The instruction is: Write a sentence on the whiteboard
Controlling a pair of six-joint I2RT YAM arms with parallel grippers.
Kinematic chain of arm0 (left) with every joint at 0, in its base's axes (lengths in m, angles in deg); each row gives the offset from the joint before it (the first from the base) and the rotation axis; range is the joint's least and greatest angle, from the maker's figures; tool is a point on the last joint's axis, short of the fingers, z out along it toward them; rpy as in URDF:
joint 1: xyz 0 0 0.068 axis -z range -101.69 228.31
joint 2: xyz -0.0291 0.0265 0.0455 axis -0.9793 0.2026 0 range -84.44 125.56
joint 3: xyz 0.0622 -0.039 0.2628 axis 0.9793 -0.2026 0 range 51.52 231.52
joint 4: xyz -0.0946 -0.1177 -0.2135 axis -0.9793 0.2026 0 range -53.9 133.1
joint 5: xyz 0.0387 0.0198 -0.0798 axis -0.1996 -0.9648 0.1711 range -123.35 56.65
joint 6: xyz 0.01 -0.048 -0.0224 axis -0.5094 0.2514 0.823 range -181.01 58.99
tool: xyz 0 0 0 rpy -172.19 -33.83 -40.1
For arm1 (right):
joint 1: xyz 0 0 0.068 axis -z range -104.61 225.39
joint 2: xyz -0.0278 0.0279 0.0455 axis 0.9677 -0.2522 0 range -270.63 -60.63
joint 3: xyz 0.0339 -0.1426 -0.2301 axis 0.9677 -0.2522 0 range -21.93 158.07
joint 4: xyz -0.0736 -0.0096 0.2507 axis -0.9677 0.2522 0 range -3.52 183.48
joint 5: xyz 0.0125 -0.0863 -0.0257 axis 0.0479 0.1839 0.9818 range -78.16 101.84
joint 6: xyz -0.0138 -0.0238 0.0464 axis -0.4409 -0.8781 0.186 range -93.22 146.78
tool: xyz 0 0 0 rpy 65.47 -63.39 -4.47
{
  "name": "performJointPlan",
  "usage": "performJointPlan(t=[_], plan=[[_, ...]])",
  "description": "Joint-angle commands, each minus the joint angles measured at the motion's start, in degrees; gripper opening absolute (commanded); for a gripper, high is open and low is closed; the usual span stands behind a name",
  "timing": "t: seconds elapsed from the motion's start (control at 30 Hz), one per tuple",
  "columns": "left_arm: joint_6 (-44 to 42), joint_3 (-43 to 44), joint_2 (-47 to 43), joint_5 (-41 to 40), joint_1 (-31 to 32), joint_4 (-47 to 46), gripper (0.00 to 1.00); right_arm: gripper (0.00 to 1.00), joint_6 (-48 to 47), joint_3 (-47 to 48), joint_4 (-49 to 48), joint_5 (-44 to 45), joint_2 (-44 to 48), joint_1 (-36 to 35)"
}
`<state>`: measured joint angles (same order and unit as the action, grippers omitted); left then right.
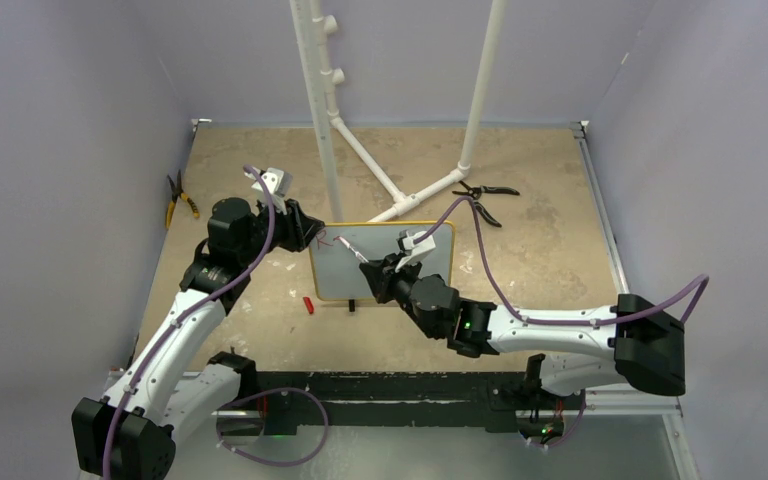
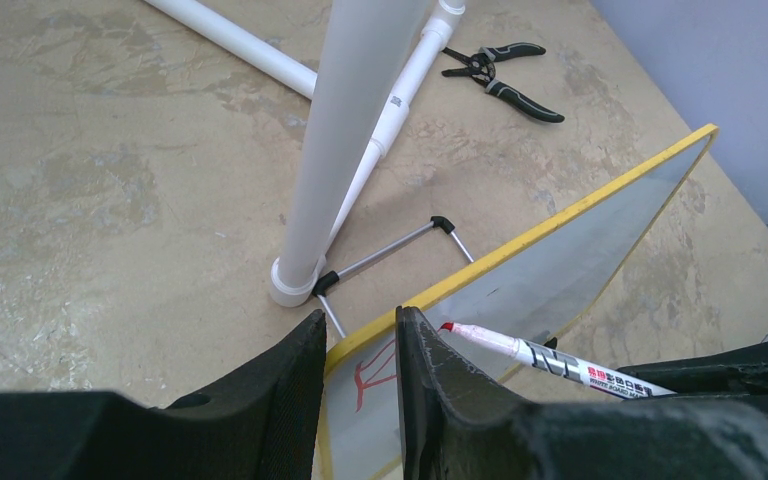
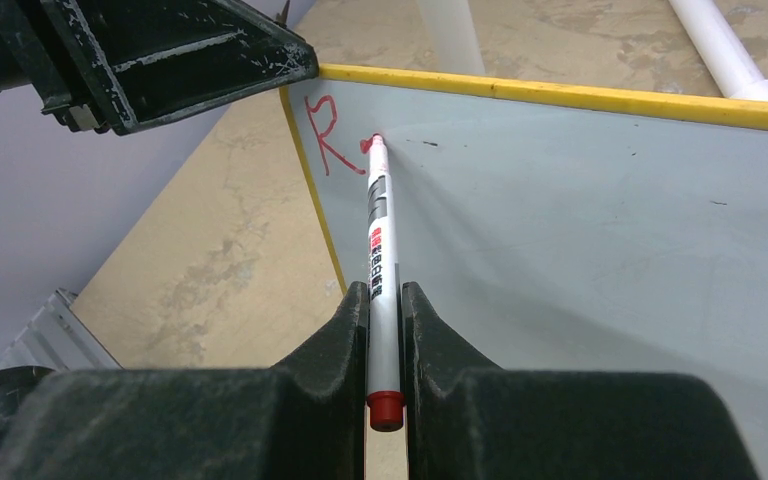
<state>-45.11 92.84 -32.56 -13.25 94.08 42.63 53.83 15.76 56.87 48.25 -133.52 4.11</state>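
Right gripper (image 3: 385, 298): jaws clenched on the barrel of a slim white marker pen (image 3: 378, 225), its red tip touching the board just right of the letter.
Small red cap (image 1: 308, 305): lying on the mottled beige tabletop (image 1: 550, 230), near the board's lower left corner.
Rectangular yellow-framed whiteboard (image 3: 580, 200): standing tilted at mid-tabletop between both arms.
Red handwritten sentence (image 3: 328, 138): a single "R" at the board's upper left.
Left gripper (image 2: 360, 328): jaws grasping the board's yellow upper left corner.
White plastic pipe frame (image 1: 325, 120): upright just behind the board.
Black-handled pliers (image 1: 485, 195): behind, to the right.
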Motion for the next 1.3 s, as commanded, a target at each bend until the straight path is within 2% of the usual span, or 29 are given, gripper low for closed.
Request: performJointPlan(t=[0.0, 0.47, 0.73, 0.97, 1.27], plan=[[0.22, -0.51, -0.11, 0.93, -0.04, 0.02, 0.29, 0.00, 0.14, -0.64, 2.25, 2.05, 0.31, 0.49], [0.27, -0.62, 0.06, 1.13, -0.04, -0.19, 0.29, 0.00, 0.12, -1.45, 4.16, -0.85, -0.42, -0.43], [0.36, -0.54, 0.15, 1.17, -0.04, -0.28, 0.29, 0.00, 0.97, -0.51, 6.65, 3.26, 0.85, -0.43], [0.37, -0.53, 0.24, 1.18, -0.04, -0.37, 0.29, 0.00, -1.13, -0.11, 5.01, 2.69, 4.46, -0.45], [0.36, -0.53, 0.27, 1.13, -0.04, -0.28, 0.29, 0.00, -4.61, 1.44, 1.81, 0.89, 4.26, -0.43]])
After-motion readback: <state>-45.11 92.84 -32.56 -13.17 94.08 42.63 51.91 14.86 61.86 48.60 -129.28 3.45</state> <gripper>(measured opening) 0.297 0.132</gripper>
